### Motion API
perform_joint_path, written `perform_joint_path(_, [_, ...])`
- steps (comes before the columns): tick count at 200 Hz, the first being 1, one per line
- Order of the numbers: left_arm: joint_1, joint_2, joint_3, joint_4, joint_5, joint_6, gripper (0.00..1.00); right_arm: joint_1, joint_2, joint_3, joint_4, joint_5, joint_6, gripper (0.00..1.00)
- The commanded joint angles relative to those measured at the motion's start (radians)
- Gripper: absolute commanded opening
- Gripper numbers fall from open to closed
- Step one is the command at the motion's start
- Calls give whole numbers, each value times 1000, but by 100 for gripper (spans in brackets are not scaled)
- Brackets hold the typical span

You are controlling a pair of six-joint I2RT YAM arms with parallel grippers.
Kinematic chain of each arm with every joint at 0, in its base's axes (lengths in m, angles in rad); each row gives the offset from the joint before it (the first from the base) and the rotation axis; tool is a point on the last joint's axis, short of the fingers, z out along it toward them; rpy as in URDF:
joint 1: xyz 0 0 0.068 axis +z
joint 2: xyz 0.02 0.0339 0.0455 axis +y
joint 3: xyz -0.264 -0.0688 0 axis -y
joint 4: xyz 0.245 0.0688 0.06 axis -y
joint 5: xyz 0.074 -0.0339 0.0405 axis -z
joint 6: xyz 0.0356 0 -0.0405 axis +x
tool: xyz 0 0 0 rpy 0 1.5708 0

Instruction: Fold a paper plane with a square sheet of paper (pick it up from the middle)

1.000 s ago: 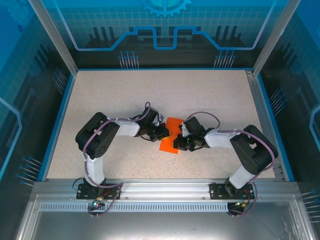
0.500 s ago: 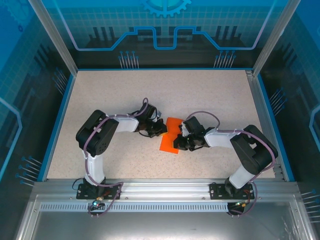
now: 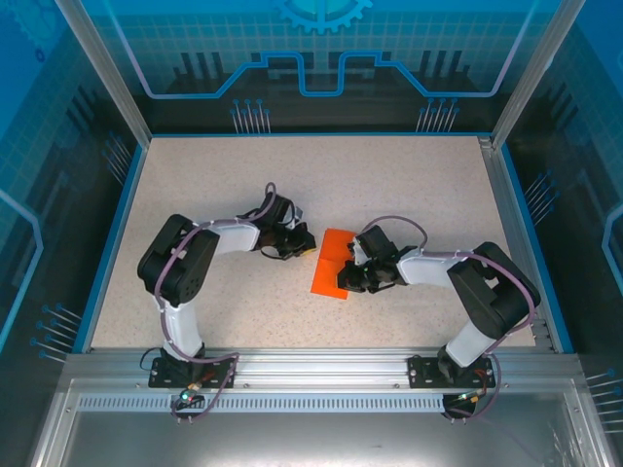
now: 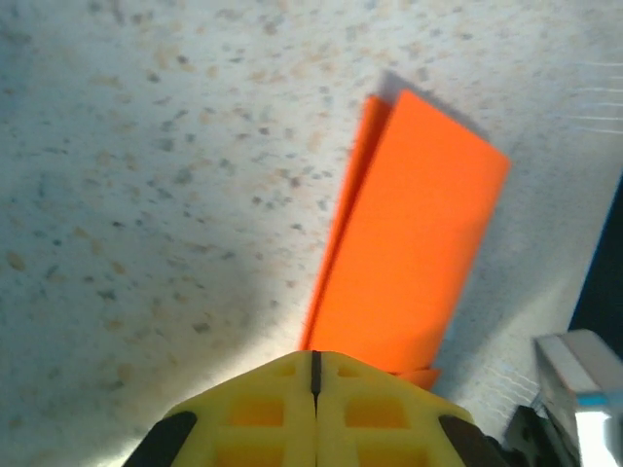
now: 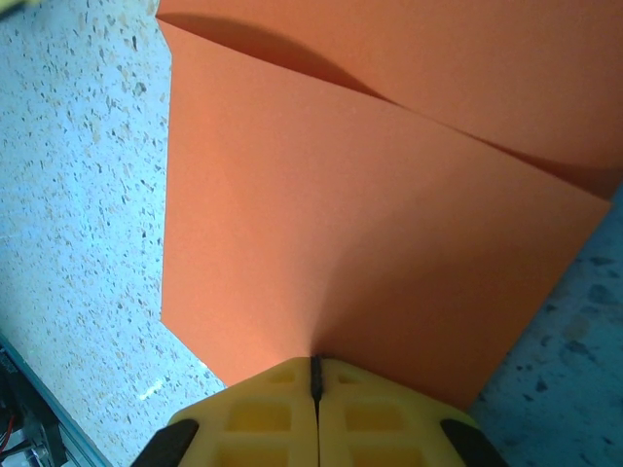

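As the left gripper [image 3: 306, 244] backed off the folded orange sheet [image 3: 329, 263], jaws pressed together, just beside its left edge, the right gripper [image 3: 348, 276], also closed, stayed on the right edge, mid table [image 3: 389, 185]. Crease pass likely done; next fold pending.

The view from above is bright and sharp, with soft, even light. In the left wrist view the speckled table [image 4: 146, 146] looks blurry, with a gray shadow low down. In the right wrist view the orange paper [image 5: 370, 214] is bright, with dark shadows under a fold and across the lower right of the sheet.
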Motion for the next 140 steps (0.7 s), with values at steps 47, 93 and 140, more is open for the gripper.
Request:
perform_joint_path(47, [-90, -69, -52, 58, 88, 6, 7, -3, 34, 7, -110, 15, -16, 6])
perform_joint_path(93, [-101, 4, -49, 88, 108, 2, 6, -3, 27, 1, -96, 13, -8, 7])
perform_joint_path(140, [-101, 89, -27, 48, 44, 11, 3, -3, 0, 13, -54, -32, 0, 8])
